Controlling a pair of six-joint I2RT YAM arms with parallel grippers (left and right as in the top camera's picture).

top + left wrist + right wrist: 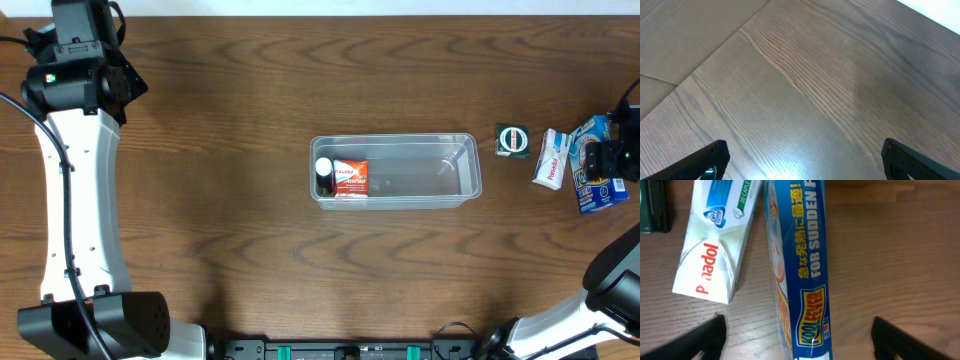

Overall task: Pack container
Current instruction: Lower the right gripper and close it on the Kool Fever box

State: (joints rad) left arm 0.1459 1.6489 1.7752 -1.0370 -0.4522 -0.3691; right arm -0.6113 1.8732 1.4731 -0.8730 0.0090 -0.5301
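Note:
The clear container (470, 170) lies at the table's middle. It holds a small dark bottle with a white cap (323, 175) and a red and white box (351, 178) at its left end. At the far right lie a blue Kool Fever box (592, 170), a white Panadol box (550, 158) and a small dark green box (513, 139). My right gripper (797, 340) is open, its fingers either side of the blue box (797, 265), with the Panadol box (715, 250) to the left. My left gripper (802, 160) is open and empty over bare wood at the far left.
The left arm (75, 180) runs along the table's left side. The right arm's base (590, 310) stands at the lower right corner. The table's far edge runs just behind the left gripper.

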